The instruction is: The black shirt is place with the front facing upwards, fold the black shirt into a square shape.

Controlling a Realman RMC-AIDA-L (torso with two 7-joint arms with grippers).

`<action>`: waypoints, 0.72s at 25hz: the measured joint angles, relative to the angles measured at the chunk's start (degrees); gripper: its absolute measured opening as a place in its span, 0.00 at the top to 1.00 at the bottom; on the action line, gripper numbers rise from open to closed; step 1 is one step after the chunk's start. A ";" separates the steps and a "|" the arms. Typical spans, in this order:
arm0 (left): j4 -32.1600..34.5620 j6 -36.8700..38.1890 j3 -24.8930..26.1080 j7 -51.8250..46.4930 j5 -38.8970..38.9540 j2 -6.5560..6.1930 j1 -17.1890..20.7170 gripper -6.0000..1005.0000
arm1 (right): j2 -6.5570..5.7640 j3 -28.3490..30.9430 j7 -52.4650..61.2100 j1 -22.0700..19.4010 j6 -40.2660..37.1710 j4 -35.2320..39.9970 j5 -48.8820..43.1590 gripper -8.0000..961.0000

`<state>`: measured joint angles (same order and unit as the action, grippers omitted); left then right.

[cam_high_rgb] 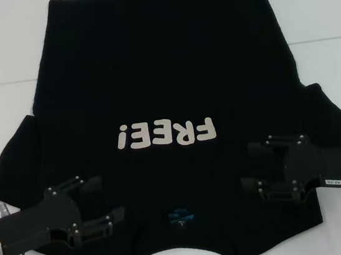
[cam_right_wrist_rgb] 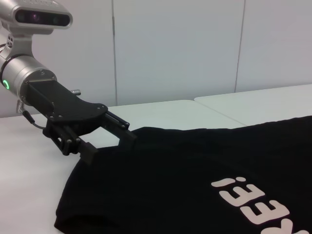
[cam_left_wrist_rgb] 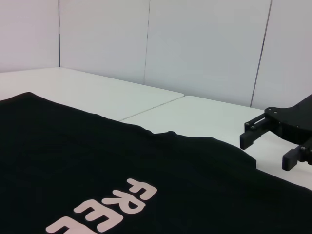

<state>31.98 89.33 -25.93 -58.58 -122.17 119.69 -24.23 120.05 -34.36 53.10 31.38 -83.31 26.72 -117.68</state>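
Black shirt (cam_high_rgb: 169,71) flat; blue neck label (cam_high_rgb: 181,215) only overhead; left claw (cam_high_rgb: 105,202), right claw (cam_high_rgb: 257,166) open.

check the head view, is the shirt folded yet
No, the shirt lies spread flat, print up, both sleeves out to the sides.

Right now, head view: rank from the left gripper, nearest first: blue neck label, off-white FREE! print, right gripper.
1. small blue neck label, toward the shirt's middle, near edge.
2. off-white FREE! print, farther up the black shirt.
3. right gripper, opposite side.
Measured from left gripper.
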 joint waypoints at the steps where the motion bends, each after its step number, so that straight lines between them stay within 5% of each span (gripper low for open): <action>1: 0.01 0.04 0.00 -0.02 0.00 0.00 0.02 0.18 | 0.00 0.00 0.01 0.00 -0.01 0.00 0.00 0.23; 14: 0.07 0.14 0.13 -0.47 -0.08 0.00 0.20 0.18 | 0.00 -0.18 -0.06 0.00 -0.12 0.00 -0.01 0.23; 17: 0.06 0.16 0.77 -2.67 0.00 -0.05 0.22 0.18 | 0.00 -0.07 0.10 0.01 -0.18 0.00 -0.01 0.23; 18: 0.28 0.12 3.35 -10.88 0.04 -0.61 -0.20 0.18 | 0.00 -0.05 0.12 0.03 -0.18 0.00 -0.01 0.23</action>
<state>32.26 89.45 -22.58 -69.46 -122.13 119.08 -24.43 120.05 -34.41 53.21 31.41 -83.50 26.72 -117.68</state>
